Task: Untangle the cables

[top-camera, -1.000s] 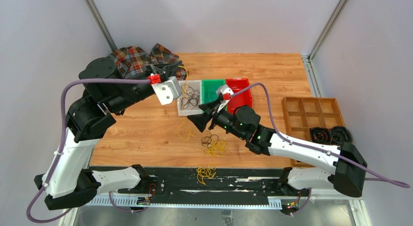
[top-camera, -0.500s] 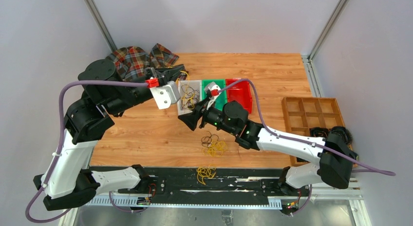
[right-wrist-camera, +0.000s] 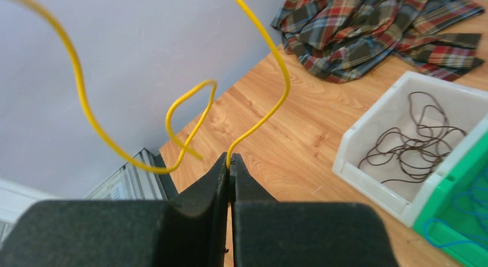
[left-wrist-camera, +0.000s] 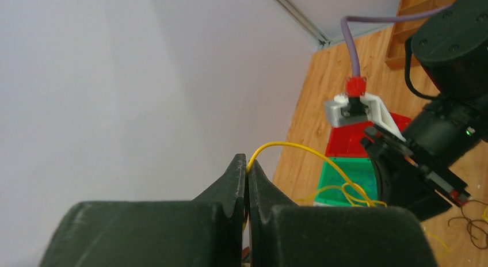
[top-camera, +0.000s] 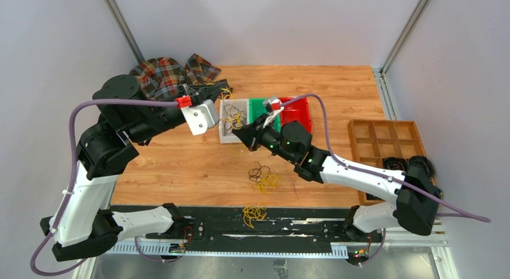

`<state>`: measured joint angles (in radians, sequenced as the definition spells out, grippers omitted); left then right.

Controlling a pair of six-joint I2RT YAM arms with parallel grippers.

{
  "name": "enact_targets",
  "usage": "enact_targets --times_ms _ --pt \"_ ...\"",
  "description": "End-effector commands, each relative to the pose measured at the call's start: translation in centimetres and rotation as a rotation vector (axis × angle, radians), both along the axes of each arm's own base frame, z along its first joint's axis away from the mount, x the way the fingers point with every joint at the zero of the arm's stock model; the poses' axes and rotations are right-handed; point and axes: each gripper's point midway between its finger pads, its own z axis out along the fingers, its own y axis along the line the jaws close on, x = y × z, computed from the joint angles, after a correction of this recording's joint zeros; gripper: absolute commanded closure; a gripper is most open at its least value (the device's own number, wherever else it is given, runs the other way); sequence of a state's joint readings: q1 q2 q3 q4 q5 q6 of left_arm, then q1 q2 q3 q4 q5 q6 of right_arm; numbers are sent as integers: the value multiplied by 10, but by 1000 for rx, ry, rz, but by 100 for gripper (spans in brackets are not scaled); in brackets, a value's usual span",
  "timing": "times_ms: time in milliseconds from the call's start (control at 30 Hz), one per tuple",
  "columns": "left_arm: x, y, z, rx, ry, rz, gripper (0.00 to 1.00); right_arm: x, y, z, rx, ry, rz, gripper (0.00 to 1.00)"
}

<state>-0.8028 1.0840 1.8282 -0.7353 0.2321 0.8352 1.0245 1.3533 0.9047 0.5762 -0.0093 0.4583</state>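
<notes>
Left black two-finger gripper (left-wrist-camera: 247, 178) and right black two-finger gripper (right-wrist-camera: 229, 163) are each clamped shut on a thin yellow looped cable (right-wrist-camera: 270, 114). If I pull apart, I risk tightening the loop or losing the grip.

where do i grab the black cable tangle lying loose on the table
Pinch an outer loop on the far side of the black cable tangle, coming straight down: it lies flat on the table, and its near side meets the yellow cable pile.

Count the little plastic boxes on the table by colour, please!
white box: 1
green box: 1
red box: 1
Total: 3
</notes>
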Motion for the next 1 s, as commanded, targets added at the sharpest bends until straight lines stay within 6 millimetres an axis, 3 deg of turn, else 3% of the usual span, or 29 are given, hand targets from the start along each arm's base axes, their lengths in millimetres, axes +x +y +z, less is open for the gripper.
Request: enact_targets --times_ms 0,67,200,300,333,433,467,633,733,967 --pt "-2 0 -11 16 5 -4 93 15 -32 29 107 -11 -88 99" --pt "0 -2 -28 65 14 -5 77 21 -49 33 112 -15 -124 99" --pt "3 -8 -60 143 56 -24 59 41 -91 40 149 1 -227 100" --pt "4 -18 -81 183 89 -51 55 56 -124 45 197 25 -300 99" --pt "5 -22 -87 197 97 -63 59 61 -134 47 213 32 -325 99" --pt "14 -43 -99 249 103 -77 92 72 -157 49 235 51 -377 99" --pt "22 -53 -102 267 113 -69 98 74 -163 52 236 47 -388 99" --pt "58 -81 -72 180 57 4 100 76 -177 58 174 2 -437 99" --pt "82 -97 -64 136 -2 48 99 85 -185 54 129 -2 -471 99" --pt "145 -128 -84 144 -38 216 100 111 -200 36 76 35 -521 99"
